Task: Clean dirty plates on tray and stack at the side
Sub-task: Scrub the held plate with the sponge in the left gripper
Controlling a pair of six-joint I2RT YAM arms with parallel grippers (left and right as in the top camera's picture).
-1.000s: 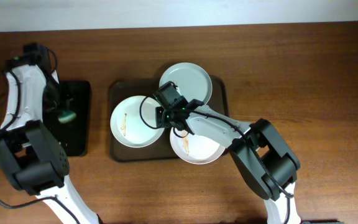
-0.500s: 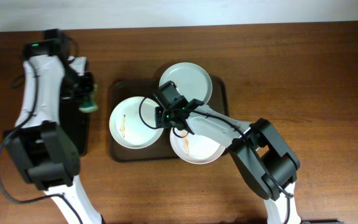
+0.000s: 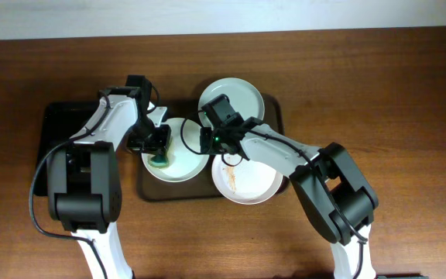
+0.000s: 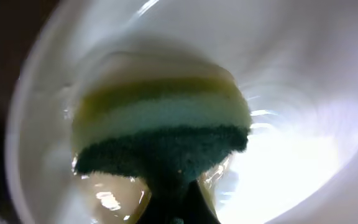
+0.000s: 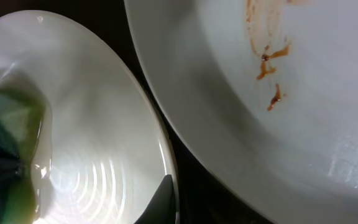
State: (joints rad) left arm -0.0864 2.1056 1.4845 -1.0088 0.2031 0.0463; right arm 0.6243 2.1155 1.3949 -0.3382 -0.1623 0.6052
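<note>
Left tool (image 3: 159,146) held a sponge (image 3: 161,161) in the left white plate (image 3: 186,160) on the brown tray (image 3: 276,116)

The left tool was clamped on the sponge, whose dark green scouring layer sat nearest the tool and whose yellow layer was farthest from it, with a wet sheen on the plate around it. The right tool (image 3: 217,139) sat at that plate's right rim. The right wrist view showed one finger (image 5: 161,199) at the rim, but whether the tool was closed on it could not be told. The mint-green plate (image 3: 238,97) lay at the back of the tray, and the second white plate (image 3: 252,183), marked with orange smears (image 5: 269,62), lay at the front right. A black tray (image 3: 59,132) lay on the counter (image 3: 393,93) to the left
</note>
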